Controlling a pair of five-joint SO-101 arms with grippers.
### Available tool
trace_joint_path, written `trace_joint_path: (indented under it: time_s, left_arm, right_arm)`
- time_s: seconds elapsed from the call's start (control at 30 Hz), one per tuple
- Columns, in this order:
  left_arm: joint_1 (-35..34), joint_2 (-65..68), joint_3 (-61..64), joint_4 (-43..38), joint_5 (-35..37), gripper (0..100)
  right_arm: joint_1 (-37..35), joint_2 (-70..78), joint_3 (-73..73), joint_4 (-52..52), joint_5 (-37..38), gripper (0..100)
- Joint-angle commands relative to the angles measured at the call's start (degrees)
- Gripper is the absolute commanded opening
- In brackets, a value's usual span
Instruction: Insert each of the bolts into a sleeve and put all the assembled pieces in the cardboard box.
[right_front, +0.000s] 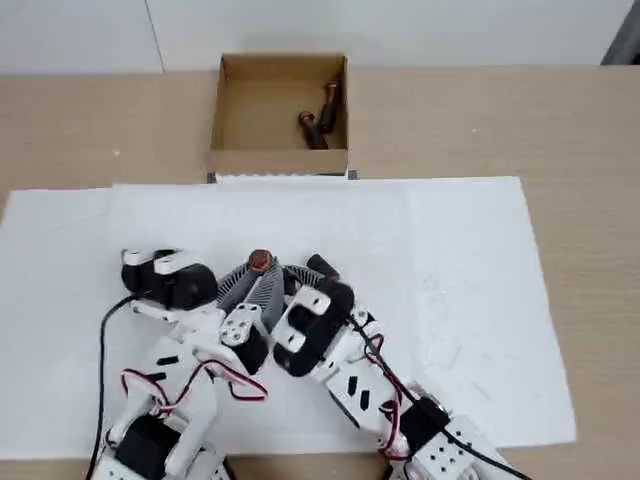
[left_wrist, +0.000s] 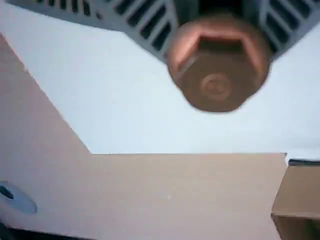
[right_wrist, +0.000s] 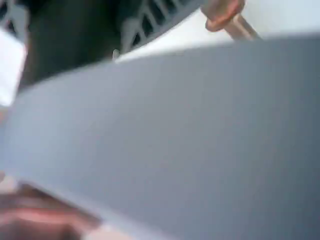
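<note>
Nearest the viewer, two arms rose from the near edge of the table, one on each side, and leaned in until their heads met over the near middle of the sheet; the left gripper (right_front: 250, 282) had its two grey slotted fingers (left_wrist: 135, 20) closed on one copper-coloured bolt (right_front: 260, 262), whose flanged hexagonal head stood clear of the fingertips and pointed toward the far side; the right gripper (right_front: 287, 280) pressed in just beside it from the other side, touching or nearly touching the same piece, and whether it was open or closed could not be told; in the right wrist view the bolt's head and a short length of its shank showed past a grey blurred surface. Under both arms lay one sheet of white paper (right_front: 450, 260), which ran from the left border of the high view across most of the table; its right half and the strip beyond the grippers lay bare but for one dark cylindrical piece just beyond the right gripper, leaving open room on those sides. One small pale round disc (left_wrist: 16, 201) sat on the bare wood beyond the paper, its dark mark too blurred to read. Farther off, one open cardboard box (right_front: 228, 110) stood against the far edge of the paper, in line with the grippers; two assembled pieces (right_front: 318, 122) lay together against its right wall, the rest of its floor bare. The wooden table (right_front: 500, 120) stretched bare on either side of the box, up to a pale wall.
</note>
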Motion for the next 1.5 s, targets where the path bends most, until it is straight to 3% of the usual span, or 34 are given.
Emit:
trace_joint_path:
  time_s: [0.0,0.17,0.37,0.43,0.77,1.23,1.47]
  left_arm:
    - [3.4,0.5,1.2,4.7,-0.1,0]
    - [3.3,0.4,1.2,5.4,-0.8,2]
    - [2.6,0.5,1.2,6.4,-2.9,22]
    - [1.3,0.5,1.1,7.2,-2.9,24]
    - [-8.9,0.4,-2.9,8.5,-12.1,24]
    - [-11.6,0.4,-11.4,11.4,-11.8,24]
    - [-12.5,0.4,-18.2,11.1,-10.9,9]
  right_arm:
    - [-2.2,-1.2,0.4,-3.6,1.8,0.3]
    - [-1.9,-1.2,0.4,-3.6,1.9,0.3]
    - [-1.8,-1.2,0.4,-3.6,1.9,0.3]
    - [-1.8,-1.2,0.4,-3.6,1.9,0.3]
    - [-1.8,-1.2,0.8,-3.5,1.8,0.3]
    - [2.6,-1.2,0.8,-2.9,1.8,0.3]
    - [2.6,-0.7,0.8,-2.9,1.7,0.3]
